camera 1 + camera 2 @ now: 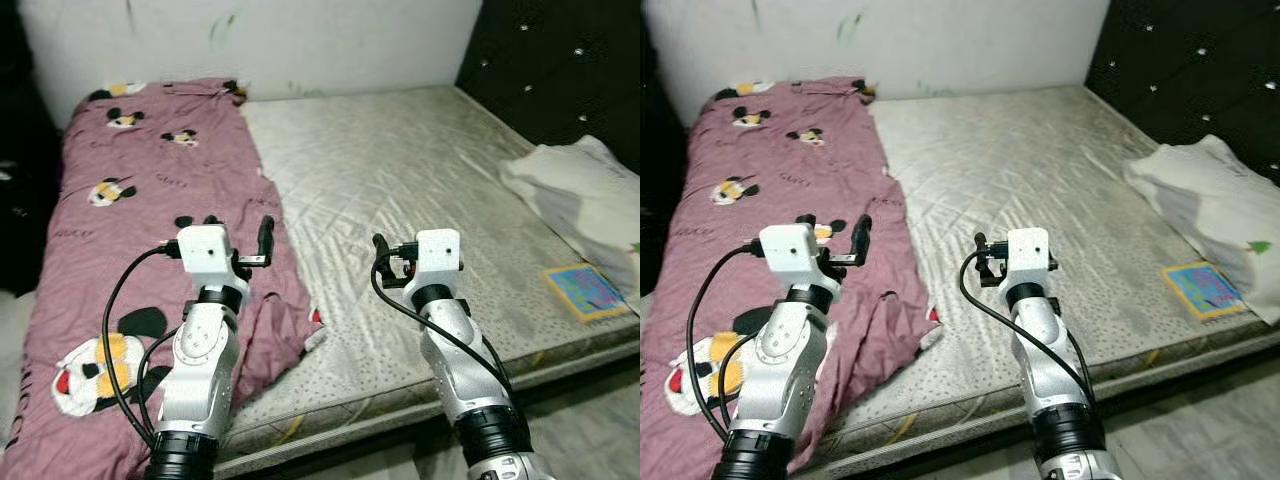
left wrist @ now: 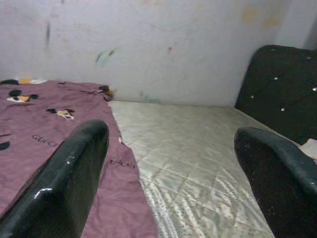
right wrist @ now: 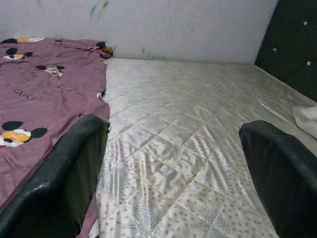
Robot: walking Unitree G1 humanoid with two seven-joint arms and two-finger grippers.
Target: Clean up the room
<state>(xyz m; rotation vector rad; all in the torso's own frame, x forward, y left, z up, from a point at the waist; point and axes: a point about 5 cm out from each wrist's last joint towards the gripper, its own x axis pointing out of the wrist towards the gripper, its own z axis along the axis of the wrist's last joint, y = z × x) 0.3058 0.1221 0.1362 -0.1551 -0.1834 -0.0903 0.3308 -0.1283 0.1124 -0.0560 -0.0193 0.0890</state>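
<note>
You are hovering both the left gripper [image 2: 168,173] and right gripper [image 3: 173,173] empty, fingers spread; the pink blanket [image 1: 150,200] is lying unspread just below-left, white cloth [image 1: 585,195] far right, so tidying looks barely begun.

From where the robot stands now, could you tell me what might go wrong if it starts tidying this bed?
The blanket hangs bunched over the mattress edge beside the left gripper, so one open finger could snag a fold and drag it off. The right gripper is over bare mattress, far from the white cloth and booklet; reaching them may mean leaning.
</note>
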